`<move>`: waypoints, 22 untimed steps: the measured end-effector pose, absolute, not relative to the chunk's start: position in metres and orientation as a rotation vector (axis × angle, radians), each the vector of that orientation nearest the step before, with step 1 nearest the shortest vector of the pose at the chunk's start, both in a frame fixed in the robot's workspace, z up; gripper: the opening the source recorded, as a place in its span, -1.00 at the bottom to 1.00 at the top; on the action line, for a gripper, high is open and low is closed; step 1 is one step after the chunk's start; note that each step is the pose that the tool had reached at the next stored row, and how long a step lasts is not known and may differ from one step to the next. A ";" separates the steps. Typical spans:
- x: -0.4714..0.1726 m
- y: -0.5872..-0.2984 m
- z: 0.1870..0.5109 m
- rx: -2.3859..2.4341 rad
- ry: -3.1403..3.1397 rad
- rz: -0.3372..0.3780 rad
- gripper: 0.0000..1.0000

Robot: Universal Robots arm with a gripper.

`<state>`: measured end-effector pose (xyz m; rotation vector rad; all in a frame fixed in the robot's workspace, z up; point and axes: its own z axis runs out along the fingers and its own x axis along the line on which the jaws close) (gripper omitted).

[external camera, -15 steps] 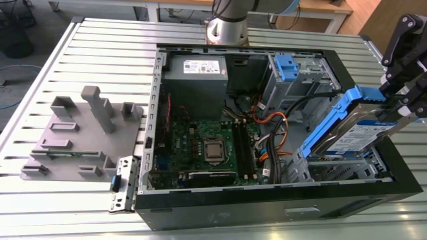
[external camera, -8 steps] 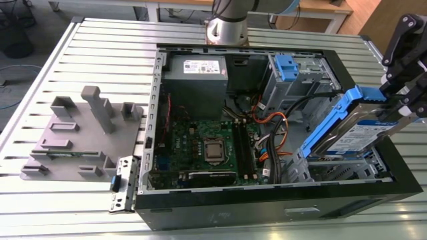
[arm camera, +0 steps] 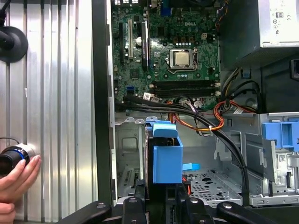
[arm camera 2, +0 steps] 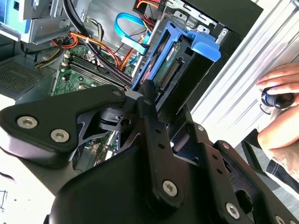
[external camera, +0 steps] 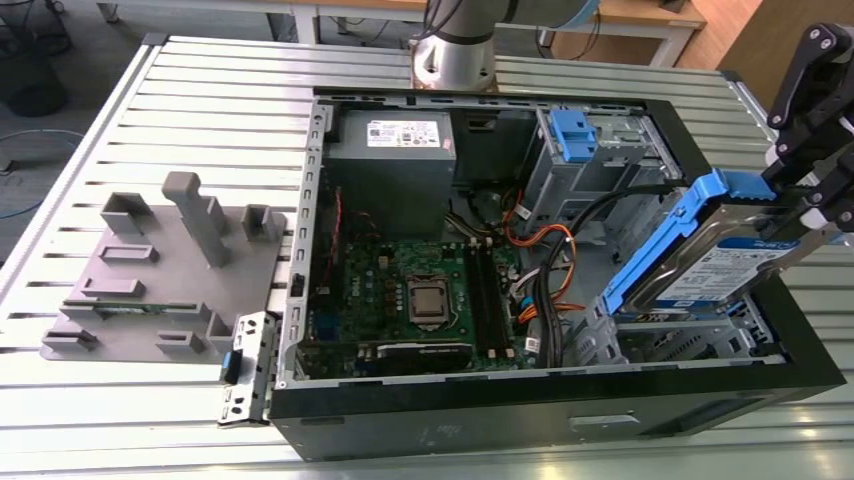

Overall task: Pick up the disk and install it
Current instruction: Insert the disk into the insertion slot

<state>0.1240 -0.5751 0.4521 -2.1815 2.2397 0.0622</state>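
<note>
Standing at left: grey parts fixture [external camera: 147,270] on the slatted table [external camera: 80,400], well apart from the work.
Computer case [external camera: 534,400]: lies open side up, leaving the motherboard [external camera: 414,290] and bays reachable from above.
Disk [external camera: 707,265]: tilted, lower end over the near-right drive bay, apparently angled for insertion.
Gripper [external camera: 807,215]: clamped on the disk's raised end, leaving the lower end free.

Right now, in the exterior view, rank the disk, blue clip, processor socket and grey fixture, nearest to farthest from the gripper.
1. The disk, held tilted in the gripper, at the exterior view's right.
2. The blue clip, in the far drive bay.
3. The processor socket, mid-motherboard.
4. The grey fixture, outside the case, at the exterior view's left.
</note>
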 end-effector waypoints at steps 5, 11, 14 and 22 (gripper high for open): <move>0.125 -0.575 0.452 -2.182 2.240 0.062 -0.31; 0.126 -0.575 0.452 -2.182 2.240 0.062 -0.31; 0.126 -0.575 0.452 -2.182 2.240 0.062 -0.31; 0.127 -0.575 0.452 -2.182 2.240 0.062 -0.31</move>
